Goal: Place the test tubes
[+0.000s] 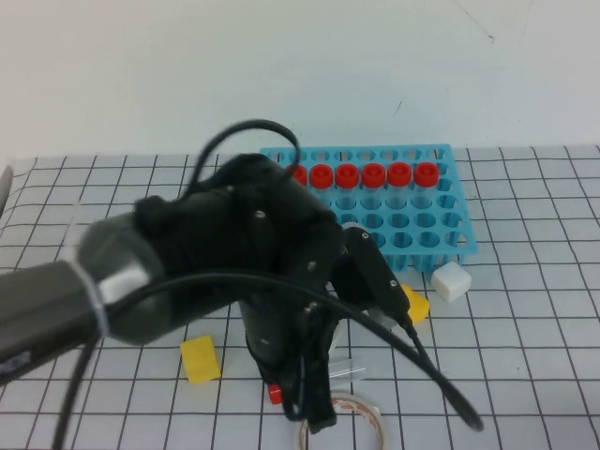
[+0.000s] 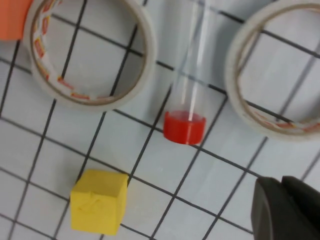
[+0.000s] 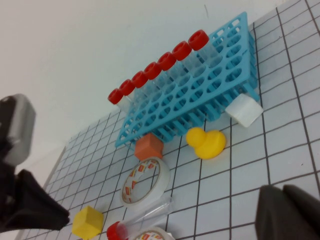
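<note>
Starting nearest, at the front edge of the gridded table (image 1: 525,375): finding the left gripper (image 2: 284,202) hanging low with its fingers pressed together and gripping nothing, just beside the loose test tube (image 2: 189,75) but apart from it. Seeing that tube lying flat on the grid, red cap (image 2: 184,128) pointing toward the yellow cube (image 2: 98,201), clear body running between two tape rolls, one (image 2: 146,47) on one side and the other (image 2: 239,95) close on the opposite side. Judging the step in hand as reaching for this tube, and so advising: spreading the fingers wide before descending, turning the wrist so the pads are crossing the tube's length, aiming at the clear body near the cap where there is most room away from the rolls, and closing gently, since smooth round plastic is likely rolling or slipping under a hard pinch. Noting the right gripper (image 3: 286,207) closed tight as well and carrying nothing, hovering off to the right and well apart from every object. Passing farther out by the orange block (image 3: 149,148), the yellow duck (image 3: 206,144) and the white cube (image 3: 245,113), all resting near the rack's front. Ending at the blue rack (image 3: 227,70), standing at the far side and holding a line of red-capped tubes (image 3: 166,61) upright along a row with empty wells behind it, with the nearer rows of wells showing open and waiting.
</note>
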Available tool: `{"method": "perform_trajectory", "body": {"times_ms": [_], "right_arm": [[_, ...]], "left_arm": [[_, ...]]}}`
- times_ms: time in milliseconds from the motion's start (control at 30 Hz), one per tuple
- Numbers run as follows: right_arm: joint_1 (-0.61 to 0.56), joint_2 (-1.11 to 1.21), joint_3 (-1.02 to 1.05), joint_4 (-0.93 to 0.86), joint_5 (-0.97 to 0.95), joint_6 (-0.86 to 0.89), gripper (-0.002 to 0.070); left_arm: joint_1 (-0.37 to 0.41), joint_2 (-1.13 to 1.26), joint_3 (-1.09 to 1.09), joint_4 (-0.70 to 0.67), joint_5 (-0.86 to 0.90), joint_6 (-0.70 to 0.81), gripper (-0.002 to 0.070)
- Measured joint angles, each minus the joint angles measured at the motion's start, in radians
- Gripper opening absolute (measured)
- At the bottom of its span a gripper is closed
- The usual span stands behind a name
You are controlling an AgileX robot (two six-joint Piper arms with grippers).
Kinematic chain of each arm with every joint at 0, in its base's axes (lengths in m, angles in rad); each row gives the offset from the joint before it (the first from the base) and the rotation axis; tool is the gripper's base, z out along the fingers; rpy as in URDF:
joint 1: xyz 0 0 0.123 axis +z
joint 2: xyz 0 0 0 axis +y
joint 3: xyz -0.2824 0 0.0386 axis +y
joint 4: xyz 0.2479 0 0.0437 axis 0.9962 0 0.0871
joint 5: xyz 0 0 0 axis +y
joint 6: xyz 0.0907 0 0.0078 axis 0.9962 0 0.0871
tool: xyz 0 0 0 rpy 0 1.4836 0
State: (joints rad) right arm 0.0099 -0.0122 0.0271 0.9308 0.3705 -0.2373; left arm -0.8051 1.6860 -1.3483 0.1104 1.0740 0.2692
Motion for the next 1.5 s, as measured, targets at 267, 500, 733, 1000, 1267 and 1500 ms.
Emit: {"method": "perform_trajectory", "body": {"times_ms": [267,500,733,1000,1267,1500], "right_arm": [[0.000,0.000,0.000,0.000,0.020,-0.002,-0.0001],[0.000,0.000,0.000,0.000,0.026,-0.002,-0.0001],[0.000,0.000,0.000,0.000,0.026,-0.002,-0.0001],[0.000,0.000,0.000,0.000,0.026,-0.002,-0.0001],[0.000,0.000,0.000,0.000,-0.005,-0.002,-0.0001],[0.000,0.000,0.000,0.000,-0.020,-0.002,-0.0001]], "left_arm": [[0.018,0.096,-0.010,0.024,-0.015,-0.382,-0.0001],[0.094,0.156,-0.012,-0.129,-0.065,-0.514,0.0041],[0.149,0.163,-0.017,-0.163,-0.149,-0.962,0.0088],[0.149,0.171,-0.018,-0.148,-0.190,-1.391,0.0092],[0.107,0.207,-0.018,-0.150,-0.262,-1.580,0.0092],[0.051,0.231,-0.018,-0.117,-0.293,-1.921,0.0092]]}}
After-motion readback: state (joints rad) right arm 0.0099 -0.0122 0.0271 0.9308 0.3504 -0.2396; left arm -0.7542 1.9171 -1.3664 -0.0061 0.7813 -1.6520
